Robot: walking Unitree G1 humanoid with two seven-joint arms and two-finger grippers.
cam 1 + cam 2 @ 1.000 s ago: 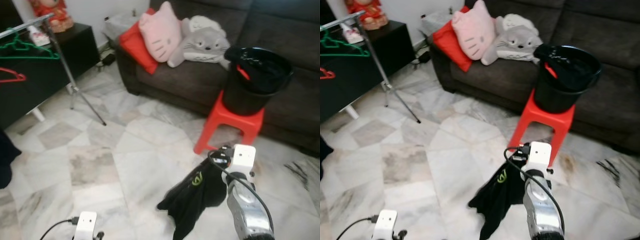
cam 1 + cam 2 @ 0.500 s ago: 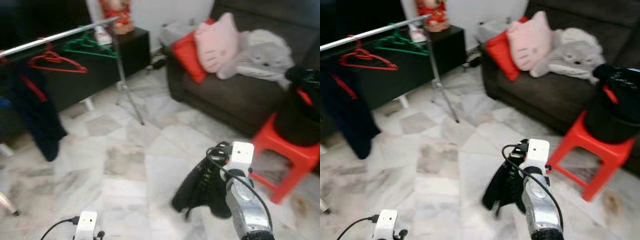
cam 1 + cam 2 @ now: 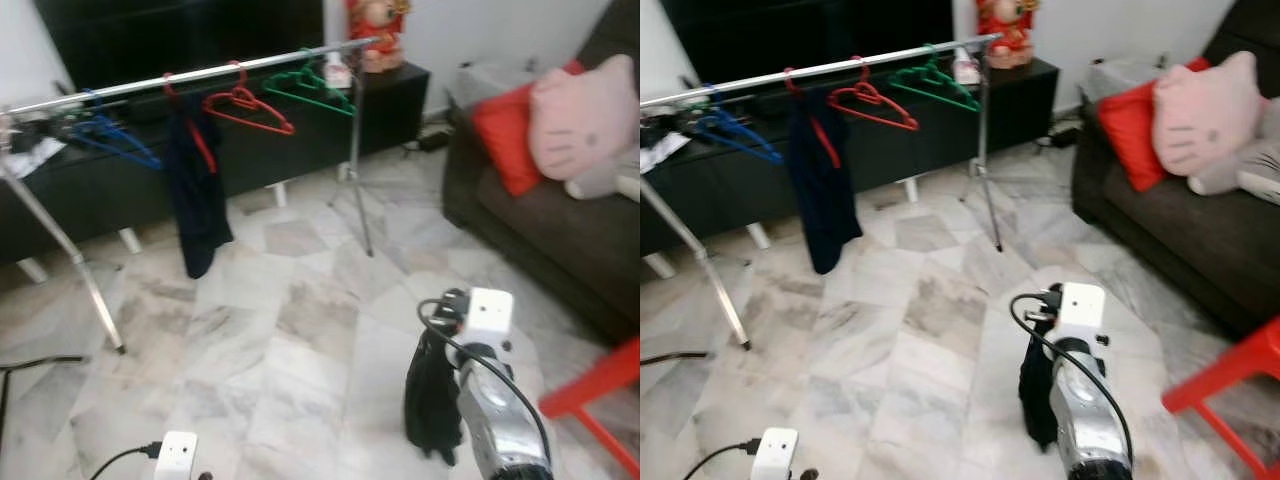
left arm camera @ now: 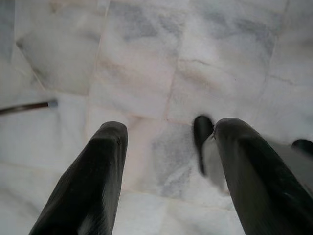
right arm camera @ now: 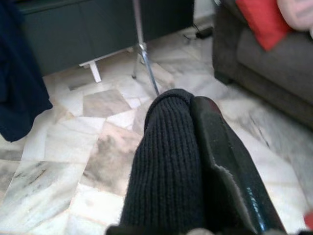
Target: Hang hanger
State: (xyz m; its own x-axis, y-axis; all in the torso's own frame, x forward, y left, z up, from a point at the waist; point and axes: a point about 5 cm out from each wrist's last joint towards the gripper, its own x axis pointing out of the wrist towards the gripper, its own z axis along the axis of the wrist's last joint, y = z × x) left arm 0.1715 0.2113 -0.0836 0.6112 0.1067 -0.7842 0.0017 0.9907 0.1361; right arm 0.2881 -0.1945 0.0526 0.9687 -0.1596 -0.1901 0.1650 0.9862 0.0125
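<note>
Camera swung left since earlier frame: sofa, red stool slid right, clothes rail [image 3: 200, 75] now in full view

Right pincer [image 5: 195, 147] clamped on black garment [image 3: 432, 405], low over floor

Rail well ahead, up-left of right pincer, long axis across view; right arm nearer

Left pincer [image 4: 166, 166] spread, empty

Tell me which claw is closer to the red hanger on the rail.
Right. The left claw hangs low over the floor, well back from the red hanger; the right claw, clamping a black garment, reaches farther forward.
</note>
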